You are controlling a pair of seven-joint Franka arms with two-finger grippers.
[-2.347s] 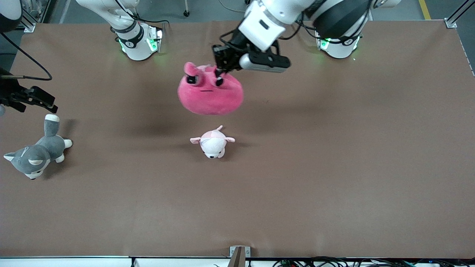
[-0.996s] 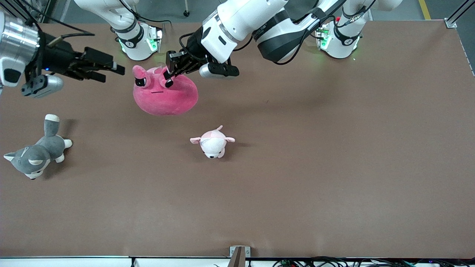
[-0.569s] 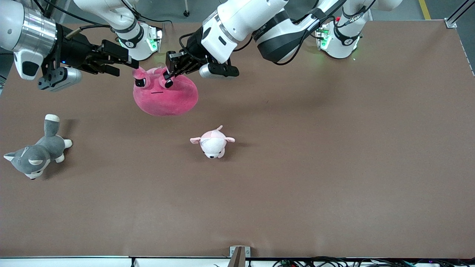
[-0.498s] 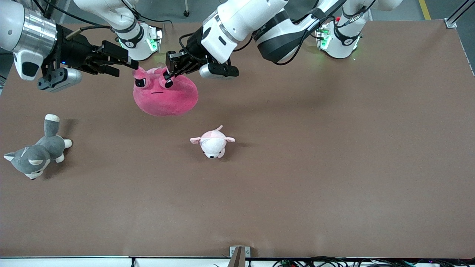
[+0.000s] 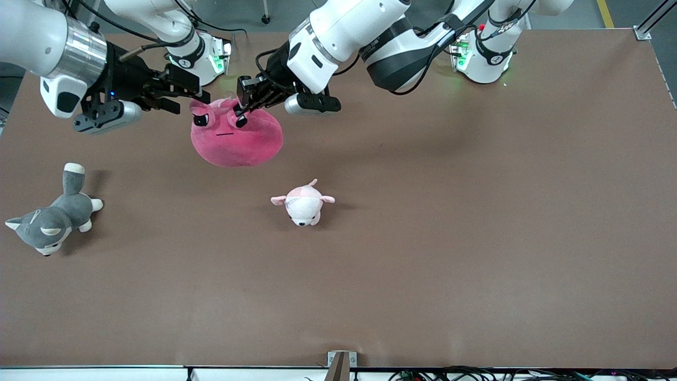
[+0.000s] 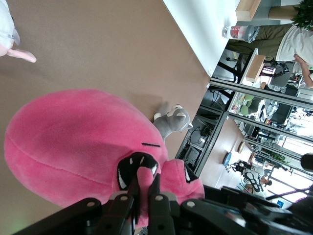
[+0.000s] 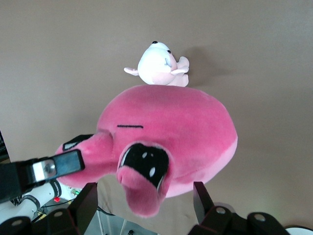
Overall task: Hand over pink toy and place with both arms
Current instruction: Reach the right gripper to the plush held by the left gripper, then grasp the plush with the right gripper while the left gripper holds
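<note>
2 white jointed arms carry black bands, silver wrist rings, looping black cables and green-lit bases.

Items I log from my station:
- Brown table top, matte, evenly lit, filling the front view.
- Grey floor at twelve o'clock, with a yellow line at one o'clock.
- Metal frame post at the two o'clock corner.
- Cables along the six o'clock edge.
- Left wrist view: dark metal racking and a brightly lit room with desks.
</note>
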